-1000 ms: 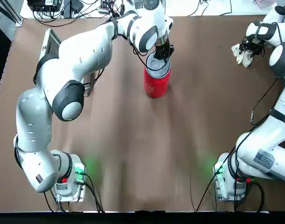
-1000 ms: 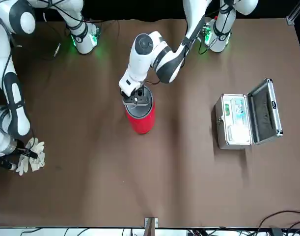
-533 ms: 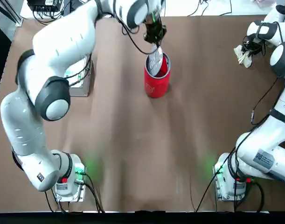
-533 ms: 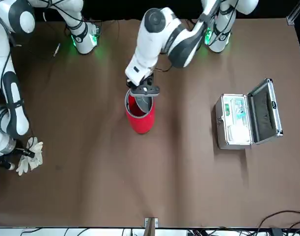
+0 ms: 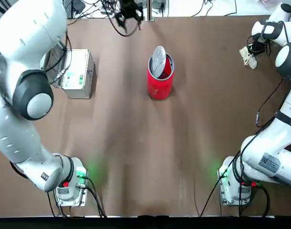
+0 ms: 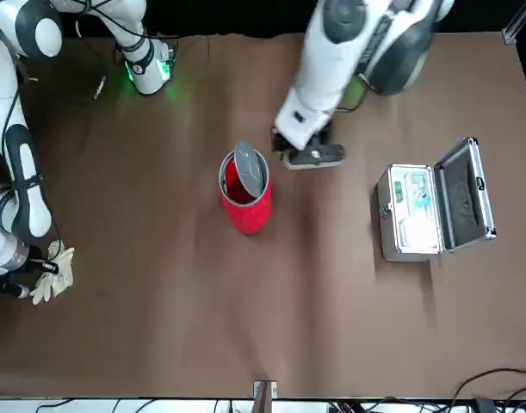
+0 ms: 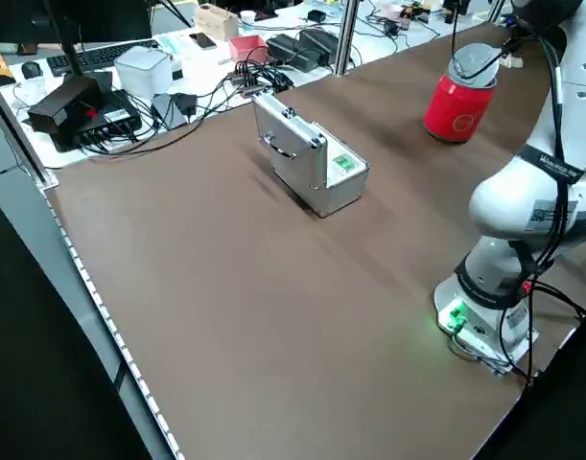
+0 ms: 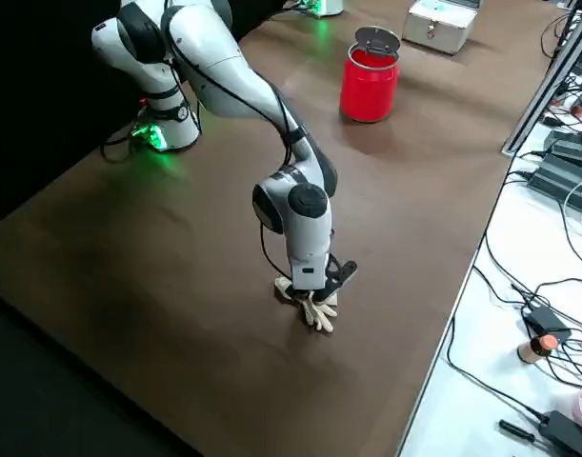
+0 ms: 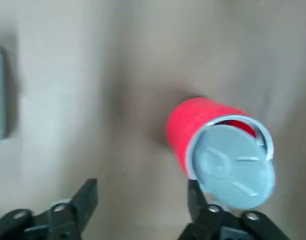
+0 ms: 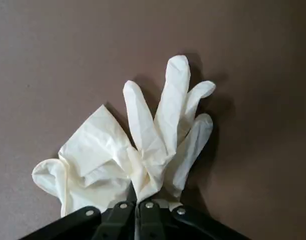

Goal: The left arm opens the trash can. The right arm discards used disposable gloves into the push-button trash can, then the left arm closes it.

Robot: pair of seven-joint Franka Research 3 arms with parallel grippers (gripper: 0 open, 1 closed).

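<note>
L claw (image 9: 142, 192) wide open, empty, beside bin (image 5: 160, 78), lid (image 5: 158, 62) up; R claw (image 10: 137, 206) clamped on gloves (image 10: 158, 145). Opening done; drop & closing left.

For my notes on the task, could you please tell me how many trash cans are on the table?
1: the red trash can, standing lid up between the two arms.

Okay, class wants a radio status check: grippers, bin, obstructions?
Left gripper open, off the bin. Right gripper shut on disposable glove. Red trash can lid up. Nothing visible blocking its mouth.
</note>
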